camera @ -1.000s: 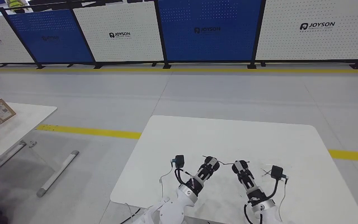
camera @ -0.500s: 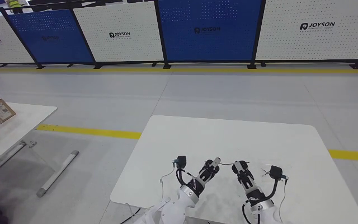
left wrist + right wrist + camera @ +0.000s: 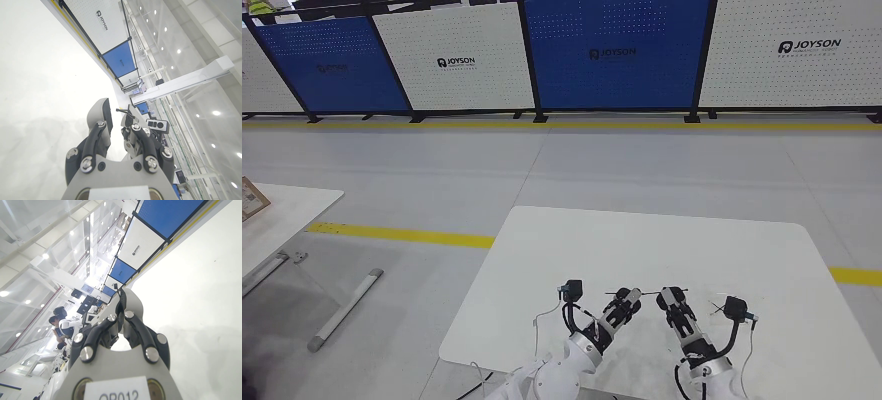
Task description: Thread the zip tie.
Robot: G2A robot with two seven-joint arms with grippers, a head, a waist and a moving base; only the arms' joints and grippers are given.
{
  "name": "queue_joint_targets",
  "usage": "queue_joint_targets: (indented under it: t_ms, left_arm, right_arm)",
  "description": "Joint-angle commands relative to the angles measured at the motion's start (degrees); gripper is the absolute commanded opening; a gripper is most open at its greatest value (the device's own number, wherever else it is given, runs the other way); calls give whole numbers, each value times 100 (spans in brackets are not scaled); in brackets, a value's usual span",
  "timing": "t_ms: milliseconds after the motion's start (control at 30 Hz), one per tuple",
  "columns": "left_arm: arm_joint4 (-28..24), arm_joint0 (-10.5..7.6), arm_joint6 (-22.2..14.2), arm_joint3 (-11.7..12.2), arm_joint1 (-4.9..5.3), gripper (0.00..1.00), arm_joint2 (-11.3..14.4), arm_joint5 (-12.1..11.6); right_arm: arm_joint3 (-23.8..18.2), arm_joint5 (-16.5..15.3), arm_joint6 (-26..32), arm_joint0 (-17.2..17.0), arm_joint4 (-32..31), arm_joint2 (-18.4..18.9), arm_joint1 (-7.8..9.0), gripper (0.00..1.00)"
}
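A thin black zip tie [image 3: 650,293] hangs just above the white table [image 3: 642,240], near its front edge, between my two grippers. My right gripper [image 3: 670,295] is shut on the tie [image 3: 115,287]. The tie's small head sticks out past the closed fingertips [image 3: 122,292]. My left gripper [image 3: 630,296] sits just left of it and points toward it. In the left wrist view the left gripper [image 3: 117,103] is open, and the tie's head end [image 3: 122,111] lies in the gap beside one finger [image 3: 130,116], apart from the other pad [image 3: 108,113].
The table's front edge runs close below both arms, and its far half is bare. A second table [image 3: 282,215] stands off to the left across the floor. Blue and white partition panels [image 3: 612,55] line the back.
My left gripper went from shut to open and shifted slightly right, closer to the right gripper. The right gripper stayed almost still with the tie.
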Motion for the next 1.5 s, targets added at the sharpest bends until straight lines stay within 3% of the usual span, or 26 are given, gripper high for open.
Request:
queue_joint_targets:
  t_ms: [0, 33, 500, 1367, 1433, 1467]
  left_arm:
    - [2, -3, 7, 5, -7, 7, -2, 7]
    - [-8, -4, 19, 5, -11, 0, -7, 1]
    - [162, 36, -44, -38, -32, 0, -43, -135]
    - [534, 90, -80, -79, -73, 0, -32, -92]
    - [532, 87, -92, -76, -78, 7, -31, -96]
    - [534, 85, -98, -74, -79, 18, -33, -105]
  right_arm:
    - [12, -7, 8, 12, -1, -5, -4, 0]
    - [15, -7, 10, 16, -6, -8, -6, 0]
    - [-15, 6, 194, 37, -23, 28, -16, 0]
    - [20, -3, 437, 70, -24, 51, -30, 0]
    - [14, -11, 428, 62, -25, 60, -30, 0]
    - [13, -11, 421, 59, -29, 63, -31, 0]
